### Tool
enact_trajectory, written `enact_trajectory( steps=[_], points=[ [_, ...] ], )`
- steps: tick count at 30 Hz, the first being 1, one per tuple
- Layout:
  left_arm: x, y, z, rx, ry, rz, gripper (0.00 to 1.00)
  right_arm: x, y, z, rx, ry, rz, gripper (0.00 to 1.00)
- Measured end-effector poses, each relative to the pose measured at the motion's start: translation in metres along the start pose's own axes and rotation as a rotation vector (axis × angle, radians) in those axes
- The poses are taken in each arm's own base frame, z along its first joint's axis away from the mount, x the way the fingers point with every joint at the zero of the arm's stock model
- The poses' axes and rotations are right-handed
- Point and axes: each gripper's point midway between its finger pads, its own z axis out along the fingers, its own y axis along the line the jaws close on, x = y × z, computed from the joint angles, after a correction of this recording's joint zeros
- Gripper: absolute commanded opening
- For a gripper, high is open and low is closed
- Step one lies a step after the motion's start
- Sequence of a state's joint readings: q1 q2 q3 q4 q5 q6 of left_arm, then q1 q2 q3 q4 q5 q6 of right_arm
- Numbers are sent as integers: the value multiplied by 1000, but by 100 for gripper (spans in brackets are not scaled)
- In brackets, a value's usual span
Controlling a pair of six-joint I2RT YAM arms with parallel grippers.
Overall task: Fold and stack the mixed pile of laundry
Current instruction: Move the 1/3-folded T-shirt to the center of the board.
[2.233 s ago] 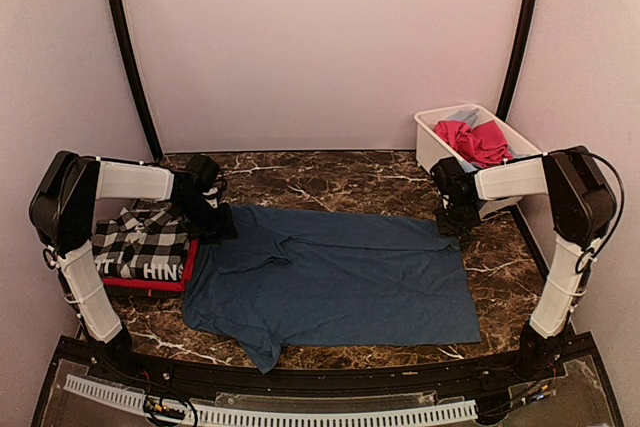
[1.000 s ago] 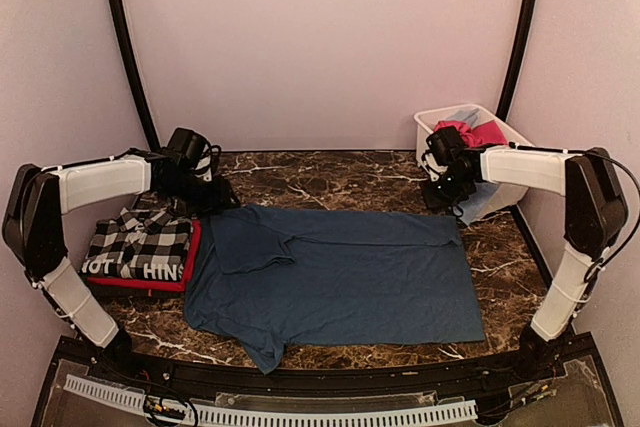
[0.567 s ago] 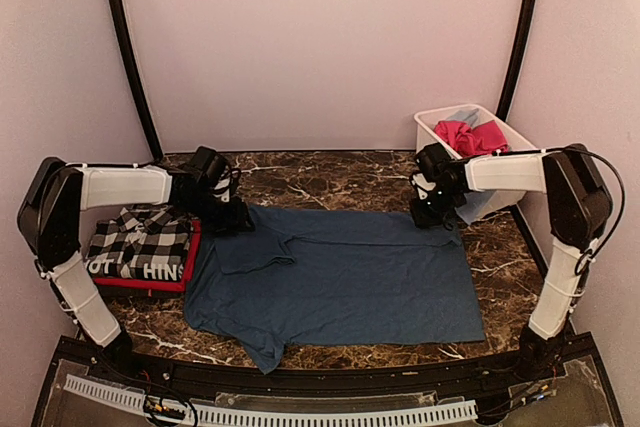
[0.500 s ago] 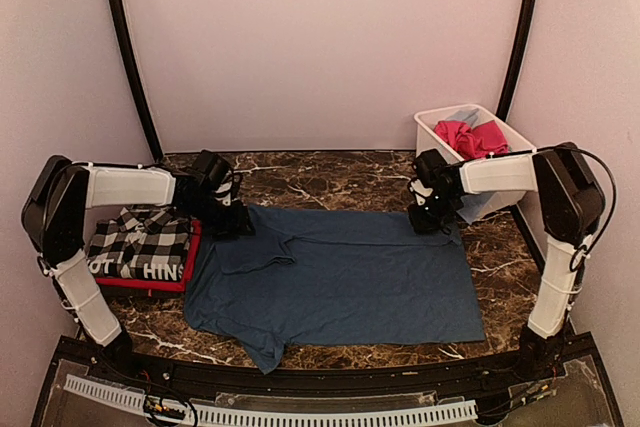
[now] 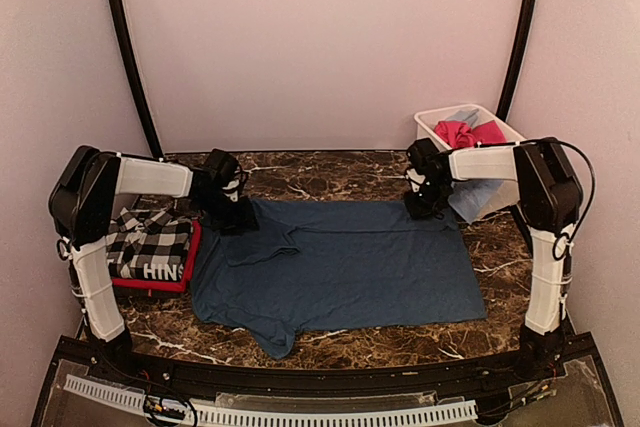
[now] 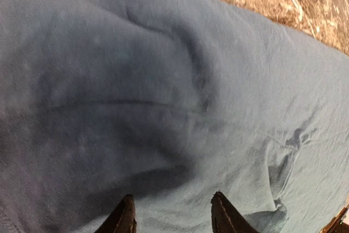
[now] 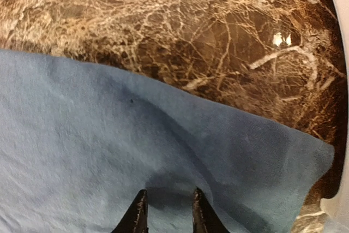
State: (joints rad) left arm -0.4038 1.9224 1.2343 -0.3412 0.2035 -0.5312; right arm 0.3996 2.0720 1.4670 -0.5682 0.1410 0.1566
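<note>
We see both grippers, L & R, jaws parted, on the flat navy blue cloth tee.

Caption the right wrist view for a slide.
Right gripper poised, fingers apart, over the navy blue tee's far corner on the marble table.

overhead view, two close wrist views

White block letters "HIN" on folded checked garment, rest cut off, no other legible txt
</note>
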Motion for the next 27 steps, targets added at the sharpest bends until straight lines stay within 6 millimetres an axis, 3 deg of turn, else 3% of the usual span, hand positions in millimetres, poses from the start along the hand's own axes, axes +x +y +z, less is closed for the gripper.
enact_trajectory(
  steps=[4,6,8,12,14,17,21,24,27],
  points=[
    [-24,-5,-10,6,-51,19,54,0,-5,-20,0,2,-15,52],
    [-29,-12,-26,15,-83,42,59,-4,-5,-51,-21,-47,-14,54],
    [-29,-23,-47,33,-119,70,60,-9,-2,-94,-68,-132,-2,55],
    [0,-58,-109,101,-205,164,60,2,19,-179,-191,-296,-8,55],
    [29,-79,-131,157,-217,219,60,22,41,-201,-253,-318,-41,55],
    [83,-86,-138,197,-161,263,60,67,75,-200,-336,-237,-96,54],
    [136,-56,-125,155,-47,224,59,128,88,-168,-367,-65,-98,55],
    [147,-37,-116,98,-13,183,59,154,83,-147,-337,32,-71,56],
    [136,-34,-108,42,-25,167,58,148,83,-130,-301,52,-56,56]
  ],
)
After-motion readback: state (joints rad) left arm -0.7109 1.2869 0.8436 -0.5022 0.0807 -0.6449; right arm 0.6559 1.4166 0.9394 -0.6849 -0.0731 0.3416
